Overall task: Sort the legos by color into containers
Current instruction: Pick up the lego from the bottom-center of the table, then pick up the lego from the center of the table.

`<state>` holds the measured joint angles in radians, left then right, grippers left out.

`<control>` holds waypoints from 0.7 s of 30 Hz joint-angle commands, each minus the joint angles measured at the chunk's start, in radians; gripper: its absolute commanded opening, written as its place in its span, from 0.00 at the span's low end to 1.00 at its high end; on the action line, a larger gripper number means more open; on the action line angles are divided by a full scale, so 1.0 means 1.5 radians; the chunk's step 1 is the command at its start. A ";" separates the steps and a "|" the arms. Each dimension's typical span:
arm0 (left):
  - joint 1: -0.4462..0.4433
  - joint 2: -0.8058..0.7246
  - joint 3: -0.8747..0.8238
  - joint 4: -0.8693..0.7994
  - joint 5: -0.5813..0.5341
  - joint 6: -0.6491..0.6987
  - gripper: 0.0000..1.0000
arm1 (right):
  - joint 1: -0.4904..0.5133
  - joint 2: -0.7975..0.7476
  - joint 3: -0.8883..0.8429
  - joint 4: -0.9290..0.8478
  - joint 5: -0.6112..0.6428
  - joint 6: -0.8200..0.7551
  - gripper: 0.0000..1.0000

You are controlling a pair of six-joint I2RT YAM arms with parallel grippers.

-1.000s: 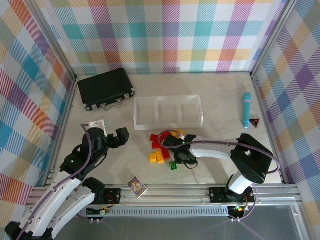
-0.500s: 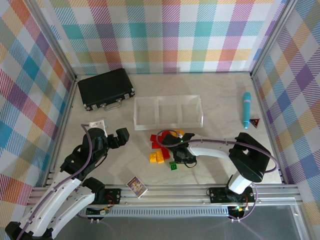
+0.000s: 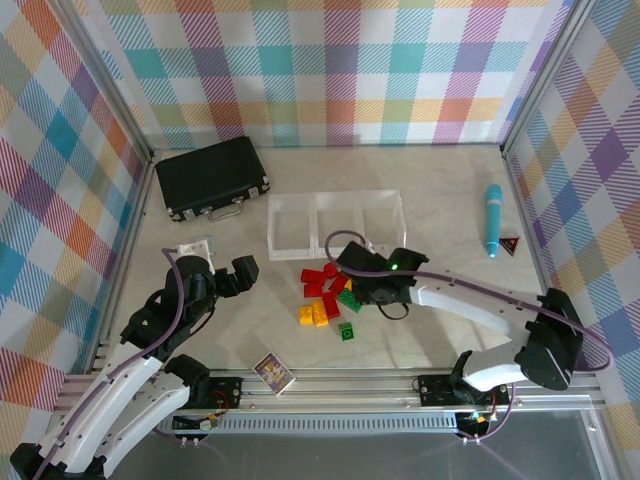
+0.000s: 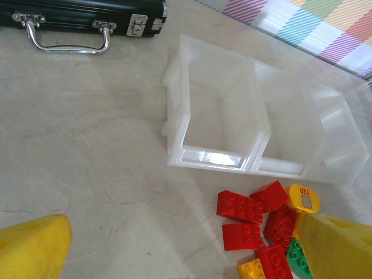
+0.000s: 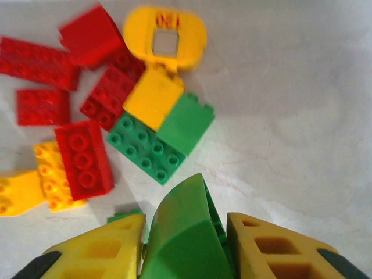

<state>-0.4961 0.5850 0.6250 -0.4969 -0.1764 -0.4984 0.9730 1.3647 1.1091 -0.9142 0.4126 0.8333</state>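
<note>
The legos (image 3: 322,293) lie in a loose pile of red, yellow and green bricks on the table in front of the containers (image 3: 337,222), a row of three clear trays. In the right wrist view my right gripper (image 5: 185,222) is shut on a green lego (image 5: 183,244) with a curved top, held well above the table beside a flat green brick (image 5: 145,150). Seen from above, the right gripper (image 3: 366,290) is at the pile's right edge. One small green lego (image 3: 346,331) lies apart, nearer the front. My left gripper (image 3: 240,274) hangs open left of the pile, with nothing between its fingers (image 4: 32,251).
A black hard case (image 3: 212,177) lies at the far left. A blue pen-like tool (image 3: 493,219) and a small triangle piece (image 3: 511,244) sit at the right. A picture card (image 3: 272,373) lies near the front rail. A white camera mount sits on the left arm.
My right gripper has shut on the green lego and moved a little away from the front, toward the containers; its arm has swung out to the right. The left arm has not moved.
</note>
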 commanded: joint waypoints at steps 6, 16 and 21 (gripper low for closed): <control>-0.007 0.007 0.018 -0.021 0.004 -0.015 1.00 | -0.193 -0.013 0.050 0.066 -0.046 -0.199 0.30; -0.007 0.030 0.030 -0.033 -0.004 -0.025 1.00 | -0.329 0.174 0.178 0.148 -0.163 -0.335 0.29; -0.007 0.043 0.043 -0.045 -0.023 -0.034 1.00 | -0.355 0.277 0.248 0.155 -0.197 -0.365 0.29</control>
<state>-0.4961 0.6468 0.6483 -0.5331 -0.1837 -0.5289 0.4568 1.7332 1.4239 -0.7017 0.1787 0.3500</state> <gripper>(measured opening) 0.997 0.347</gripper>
